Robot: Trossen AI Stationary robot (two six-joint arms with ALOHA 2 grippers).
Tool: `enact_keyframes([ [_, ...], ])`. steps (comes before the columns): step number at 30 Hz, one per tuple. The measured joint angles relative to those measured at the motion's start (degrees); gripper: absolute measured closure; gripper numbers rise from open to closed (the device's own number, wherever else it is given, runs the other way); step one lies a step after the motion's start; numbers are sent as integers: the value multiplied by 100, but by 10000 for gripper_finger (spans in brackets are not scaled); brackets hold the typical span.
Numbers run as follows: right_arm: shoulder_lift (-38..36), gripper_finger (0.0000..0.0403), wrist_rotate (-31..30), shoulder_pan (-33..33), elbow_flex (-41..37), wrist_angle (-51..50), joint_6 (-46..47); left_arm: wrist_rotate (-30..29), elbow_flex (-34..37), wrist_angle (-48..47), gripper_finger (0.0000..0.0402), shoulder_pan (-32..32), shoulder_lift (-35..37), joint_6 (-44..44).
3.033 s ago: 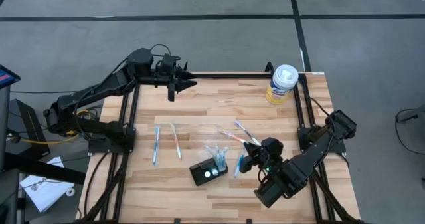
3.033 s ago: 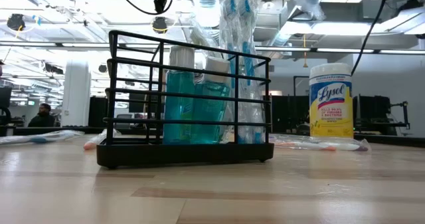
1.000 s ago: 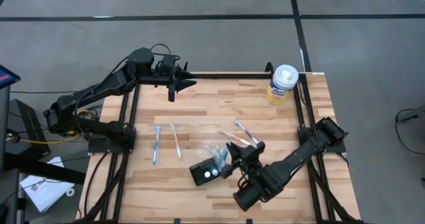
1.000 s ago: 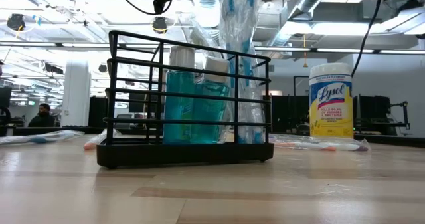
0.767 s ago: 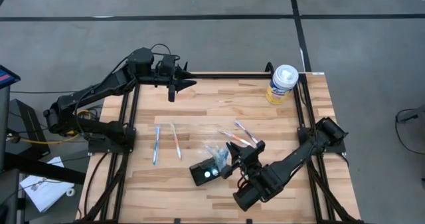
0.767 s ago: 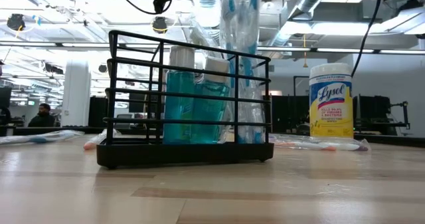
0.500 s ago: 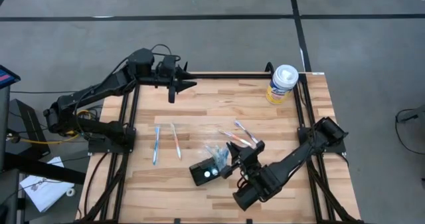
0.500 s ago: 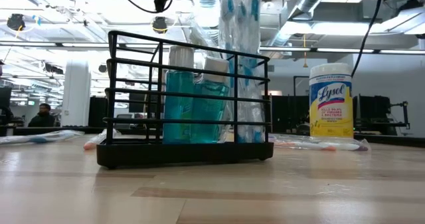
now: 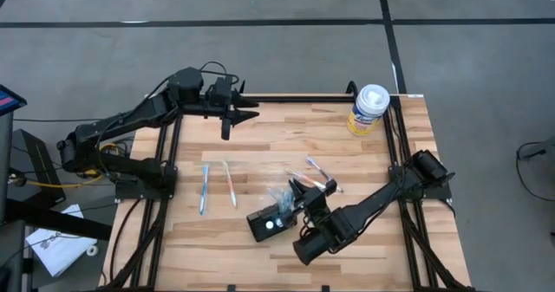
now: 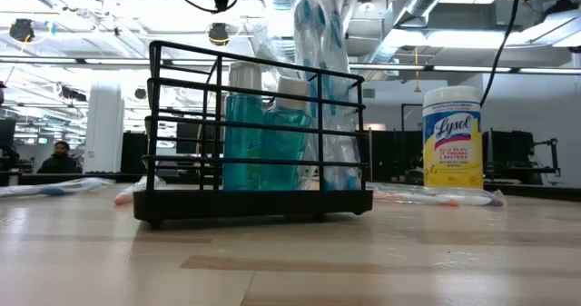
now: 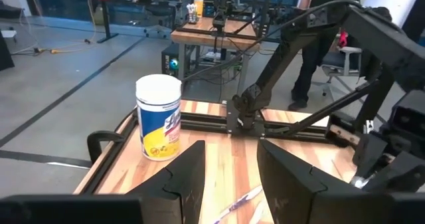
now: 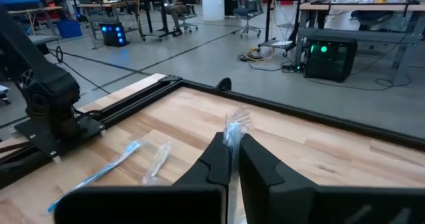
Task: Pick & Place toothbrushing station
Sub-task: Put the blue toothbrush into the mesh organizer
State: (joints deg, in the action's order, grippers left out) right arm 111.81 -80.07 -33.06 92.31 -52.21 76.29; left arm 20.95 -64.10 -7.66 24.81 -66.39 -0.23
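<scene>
Wooden table (image 9: pixel 347 162), perhaps workshop behind.

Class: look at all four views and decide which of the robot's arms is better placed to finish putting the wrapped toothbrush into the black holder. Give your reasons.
Right. The right gripper is shut on a wrapped toothbrush, directly at the toothbrushing station. The left gripper hovers empty at the table's far edge.

In the low view the wrapped toothbrushes (image 10: pixel 320 34) in the toothbrushing station (image 10: pixel 254 133) run off the top edge. The black holder's bars show the lower end of their crinkled wrapper (image 12: pixel 234 127) between them.
</scene>
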Motion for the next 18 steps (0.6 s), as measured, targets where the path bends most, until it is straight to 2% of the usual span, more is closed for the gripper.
enact_keyframes([
  [3, 0, 399, 4, -2, -182, 432, -148, 0, 0, 0, 270, -59, 1, 0],
  [11, 0, 399, -4, -66, -194, 503, -146, 4, 0, 14, 270, -293, -30, -2],
  [18, 2, 399, -468, -320, -210, 452, 94, 1, 2, 4, 270, -473, -110, -2],
])
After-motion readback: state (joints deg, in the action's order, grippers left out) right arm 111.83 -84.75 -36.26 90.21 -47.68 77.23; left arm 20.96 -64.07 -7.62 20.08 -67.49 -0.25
